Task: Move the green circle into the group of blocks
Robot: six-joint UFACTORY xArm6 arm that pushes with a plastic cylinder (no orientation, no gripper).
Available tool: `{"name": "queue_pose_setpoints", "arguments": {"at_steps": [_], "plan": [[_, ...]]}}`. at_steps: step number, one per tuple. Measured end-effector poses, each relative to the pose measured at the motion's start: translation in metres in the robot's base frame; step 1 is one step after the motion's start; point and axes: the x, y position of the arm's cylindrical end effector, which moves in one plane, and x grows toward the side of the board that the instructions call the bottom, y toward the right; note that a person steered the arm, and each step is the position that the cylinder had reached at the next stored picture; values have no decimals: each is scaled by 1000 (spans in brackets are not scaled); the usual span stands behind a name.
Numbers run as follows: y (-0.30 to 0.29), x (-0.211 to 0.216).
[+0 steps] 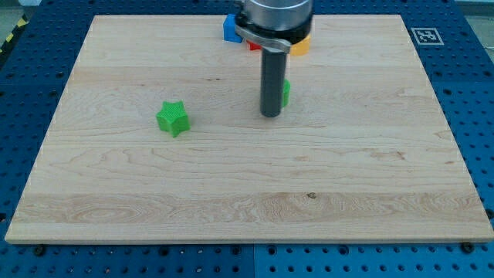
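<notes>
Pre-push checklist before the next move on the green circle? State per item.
1. My tip in view on the board: ok.
2. Green circle located: ok, only a sliver shows at the rod's right; shape cannot tell.
3. Tip touching the green circle: cannot tell, rod hides the contact.
4. Group located at the view's top: blue block, red block, orange block: ok, partly hidden by the arm.
5. Green star clear of the path: ok, far to the view's left.

A green star block [173, 118] lies on the wooden board's [231, 193] left half. The board rests on a blue pegboard table [475, 116], with what seems a printed marker [424, 35] at its top-right corner.
</notes>
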Motion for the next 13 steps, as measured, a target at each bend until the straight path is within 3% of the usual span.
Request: {"name": "queue_pose_setpoints", "arguments": {"at_steps": [6, 9, 12, 13], "plan": [[20, -44], [22, -34], [-9, -25], [-12, -47]]}}
